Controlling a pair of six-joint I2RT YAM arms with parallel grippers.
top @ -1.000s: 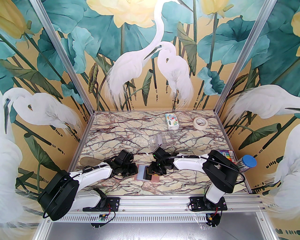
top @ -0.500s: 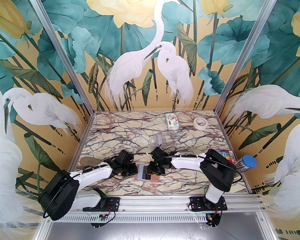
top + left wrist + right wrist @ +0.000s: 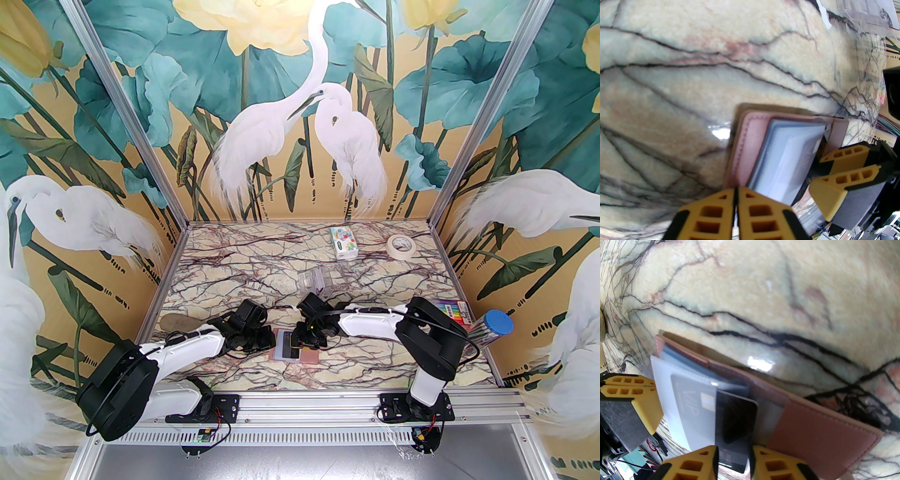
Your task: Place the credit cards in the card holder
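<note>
Marble-patterned table (image 3: 225,262) carries the dusty-pink card holder (image 3: 822,434), which lies open near the front edge between the two arms. The left gripper (image 3: 736,206) is fully closed and empty at the holder's left edge. The right gripper (image 3: 733,458) pushes a black credit card (image 3: 736,418), whose far half is in one of the holder's clear sleeves.

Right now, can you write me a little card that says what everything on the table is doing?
holder: pink, open, flat on table
black card: pushed by right jaws, half inside a clear sleeve
left jaws: shut, beside the sleeve
far side: tissue pack, tape roll, clear stand
</note>
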